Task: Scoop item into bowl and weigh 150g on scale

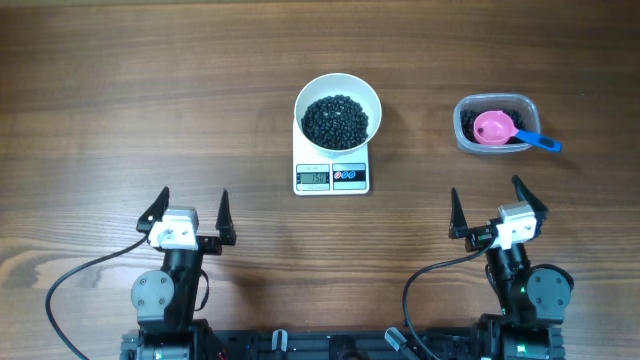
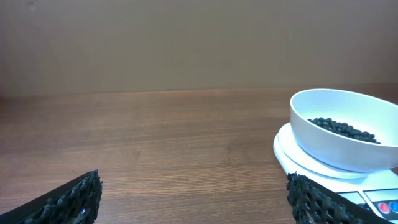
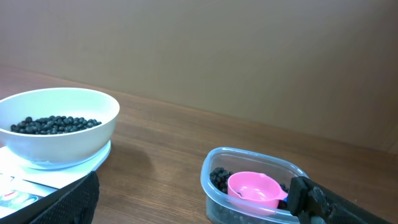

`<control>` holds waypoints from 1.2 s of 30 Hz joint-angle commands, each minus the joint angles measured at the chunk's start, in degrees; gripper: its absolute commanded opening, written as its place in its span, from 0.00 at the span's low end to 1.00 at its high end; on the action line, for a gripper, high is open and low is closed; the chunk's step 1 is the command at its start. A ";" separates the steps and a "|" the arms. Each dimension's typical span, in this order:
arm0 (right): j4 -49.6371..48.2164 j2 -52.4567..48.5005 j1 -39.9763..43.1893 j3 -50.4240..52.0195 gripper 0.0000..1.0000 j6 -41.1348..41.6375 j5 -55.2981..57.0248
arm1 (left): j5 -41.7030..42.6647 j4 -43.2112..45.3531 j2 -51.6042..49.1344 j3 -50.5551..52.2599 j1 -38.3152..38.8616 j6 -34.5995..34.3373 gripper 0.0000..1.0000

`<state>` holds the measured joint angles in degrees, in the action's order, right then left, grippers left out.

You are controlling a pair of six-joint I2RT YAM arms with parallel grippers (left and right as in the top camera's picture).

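Because the bowl of beans sits on the scale for weighing, my left hand and right hand hang wide, empty. The scoop lies in the tub.

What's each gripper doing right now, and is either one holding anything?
Left gripper: open, holding nothing.
Right gripper: open, holding nothing; the pink scoop lies in the tub.

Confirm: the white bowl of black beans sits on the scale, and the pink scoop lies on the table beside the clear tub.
Wrong: the overhead view shows the pink scoop resting inside the clear tub, not beside it. The rest holds.
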<state>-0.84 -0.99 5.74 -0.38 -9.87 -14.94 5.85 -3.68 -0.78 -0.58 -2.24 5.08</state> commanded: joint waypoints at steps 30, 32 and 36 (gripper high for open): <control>-0.17 0.72 0.22 0.09 0.99 0.98 0.72 | -3.82 -0.85 0.61 0.26 0.22 -3.80 1.00; -0.17 0.72 0.22 0.09 1.00 0.98 0.72 | -3.80 -0.76 0.61 0.26 0.22 -3.82 1.00; -0.17 0.72 0.22 0.09 1.00 0.98 0.72 | -3.80 -0.70 0.61 0.26 0.22 -3.82 1.00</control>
<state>-0.84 -0.99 5.74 -0.38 -9.85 -14.94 2.81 -4.05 -0.78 -0.58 -2.24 0.16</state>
